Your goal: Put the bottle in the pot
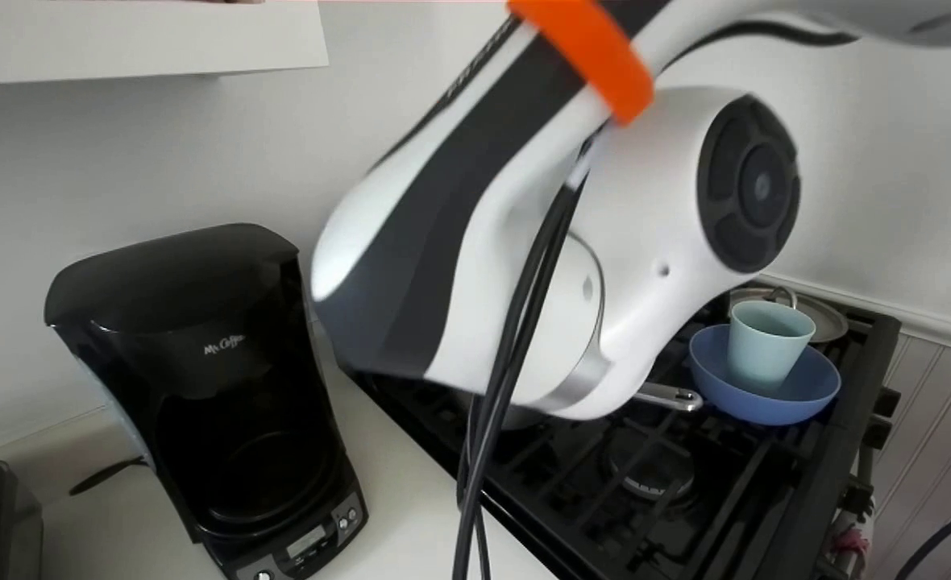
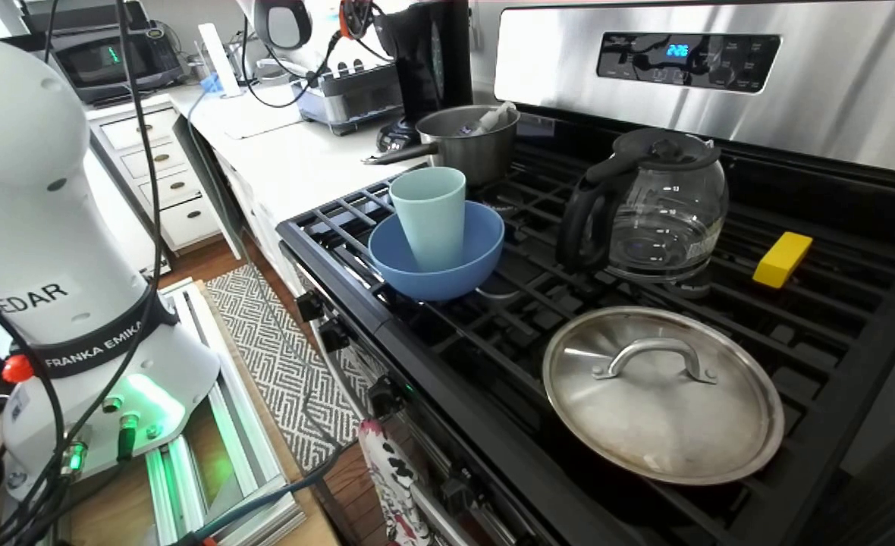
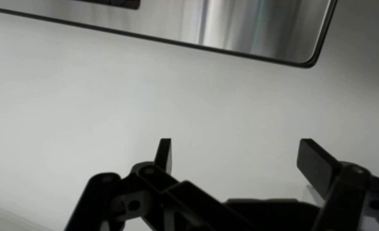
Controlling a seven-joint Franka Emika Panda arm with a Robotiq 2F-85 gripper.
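The pot (image 2: 478, 155) is a steel saucepan at the back corner of the stove, beside the counter. The bottle (image 2: 494, 118), clear and whitish, lies tilted inside it, its top end sticking out over the rim and its lower part hidden by the pot wall. In an exterior view the arm covers most of the pot; its handle (image 1: 669, 396) shows, and the bottle is hidden there. My gripper (image 3: 234, 152) is open and empty in the wrist view, facing the white wall and the stove's steel back panel. Its fingers are hidden in both exterior views.
A light-blue cup (image 2: 431, 220) stands in a blue bowl (image 2: 440, 282) near the pot. A glass kettle (image 2: 667, 212), a yellow block (image 2: 783, 259) and a steel lid (image 2: 664, 425) are on the stove. A black coffee maker (image 1: 185, 314) stands on the counter beside the stove.
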